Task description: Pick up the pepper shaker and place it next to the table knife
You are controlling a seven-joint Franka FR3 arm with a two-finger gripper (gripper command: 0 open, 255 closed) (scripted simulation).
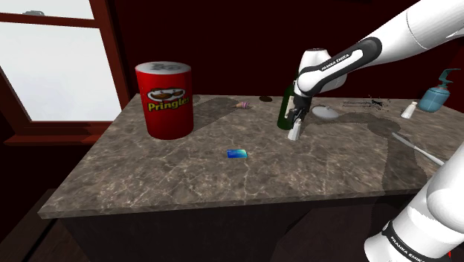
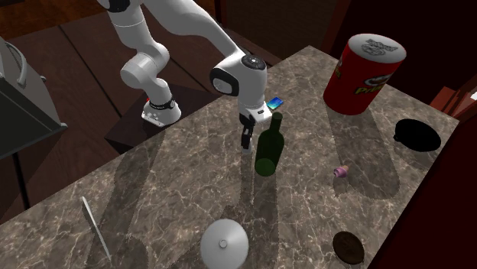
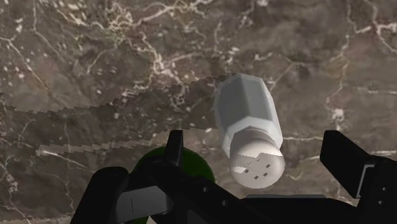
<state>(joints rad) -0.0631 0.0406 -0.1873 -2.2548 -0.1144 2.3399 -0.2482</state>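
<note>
The all-black two-finger gripper (image 3: 254,145) is standing open. Its fingers (image 3: 175,147) are straddling the small white faceted pepper shaker with the round, holed cap (image 3: 247,111), with a gap showing on each side, so nothing is being gripped yet. The shaker is sitting on the dark veined marble countertop (image 1: 149,175), just beside the tall dark green glass bottle (image 2: 267,145), which is rising close behind one finger. The shaker seems to be upright on its base, though the hand is covering its foot in the shoulder view, so that is not certain. The slim grey table knife (image 2: 95,227) is lying well apart from it, toward the second exterior view's lower left, near a round white lid (image 2: 224,244).

The step in hand looks like the grasp. To do it well, the fingers should be closing on the flat-sided body below the cap, not on the rounded cap, where they could slip. The shaker is looking roughly centred between them, so little correction seems needed. The bottle is the main risk, since a sideways shift could nudge and topple it. The lift should therefore be going straight up until the shaker is clear of the bottle's neck. Only then should the arm be carrying it across to the bare marble beside the blade.
</note>
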